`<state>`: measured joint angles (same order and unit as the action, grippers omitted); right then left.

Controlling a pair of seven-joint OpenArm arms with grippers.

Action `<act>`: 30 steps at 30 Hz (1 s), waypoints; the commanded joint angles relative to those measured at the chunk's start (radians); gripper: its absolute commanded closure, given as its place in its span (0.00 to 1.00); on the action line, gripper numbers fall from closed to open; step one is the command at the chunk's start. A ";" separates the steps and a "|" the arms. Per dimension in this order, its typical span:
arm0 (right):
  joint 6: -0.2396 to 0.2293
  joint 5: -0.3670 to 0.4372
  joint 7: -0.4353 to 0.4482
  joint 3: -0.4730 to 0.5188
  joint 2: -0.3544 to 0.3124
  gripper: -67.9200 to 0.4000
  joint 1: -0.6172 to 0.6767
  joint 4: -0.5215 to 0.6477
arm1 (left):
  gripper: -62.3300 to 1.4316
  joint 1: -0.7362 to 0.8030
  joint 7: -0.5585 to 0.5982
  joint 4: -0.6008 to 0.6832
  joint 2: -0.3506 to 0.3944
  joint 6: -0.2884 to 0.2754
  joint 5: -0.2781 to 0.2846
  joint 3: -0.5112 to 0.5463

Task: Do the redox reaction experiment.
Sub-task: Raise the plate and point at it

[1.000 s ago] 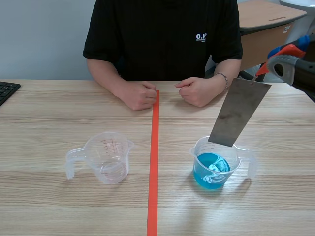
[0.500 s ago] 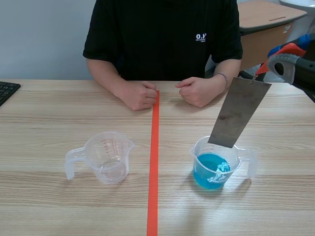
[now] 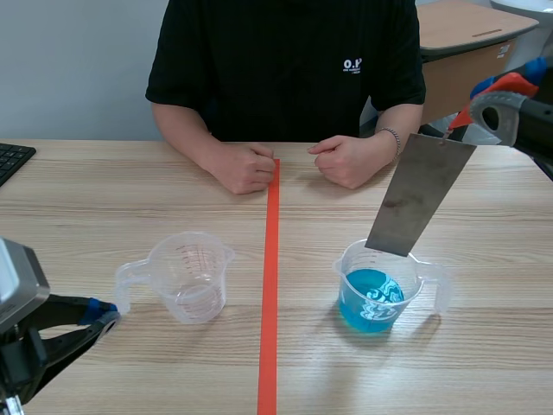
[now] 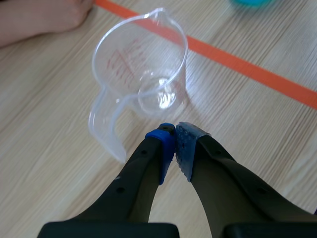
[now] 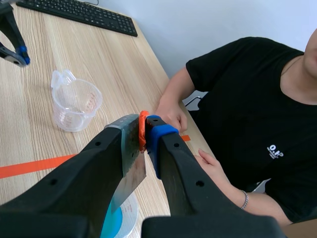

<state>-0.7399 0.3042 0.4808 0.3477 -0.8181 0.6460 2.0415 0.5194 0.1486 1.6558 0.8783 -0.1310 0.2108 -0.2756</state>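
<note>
Right gripper [image 5: 145, 131] clamps a grey metal plate [image 3: 419, 194] above the right clear cup of blue liquid [image 3: 373, 290], apparently not yet dipped; left gripper [image 4: 176, 144] fingers together, empty

The left gripper [image 3: 104, 318] sits low at the near edge of the table [image 3: 484, 363] with its fingers pressed together. The empty cup [image 3: 192, 275] stands just ahead of it, handle turned toward it, and blocks the way forward. Between that cup and the blue cup [image 3: 371, 294] runs a wide strip of bare wood along the orange line [image 3: 270, 285]. The metal plate [image 3: 419, 194], pinched in the right gripper [image 5: 145, 126], hangs slanted with its low end at the blue cup's mouth. At the far edge a person's hands [image 3: 244, 167] rest on the wood and close that side. A keyboard [image 3: 13, 158] fills the far left corner.
</note>
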 commanded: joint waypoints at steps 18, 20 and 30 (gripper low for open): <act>-0.006 0.022 0.010 0.021 -0.010 0.97 -0.009 0.013 | 0.91 -0.502 -0.080 -0.002 -0.175 -0.048 -0.026 -0.428; -0.006 0.022 0.010 0.021 -0.010 0.97 -0.009 0.013 | 0.91 -0.532 -0.097 -0.025 -0.212 -0.047 -0.051 -0.457; -0.006 0.022 0.011 0.021 -0.010 0.97 -0.009 0.013 | 0.91 -0.624 -0.094 -0.176 -0.354 -0.047 -0.104 -0.512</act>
<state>-0.7399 0.3073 0.4728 0.3477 -0.8181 0.6460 2.0415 -0.0906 0.0353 1.4635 0.5339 -0.1802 0.1009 -0.7872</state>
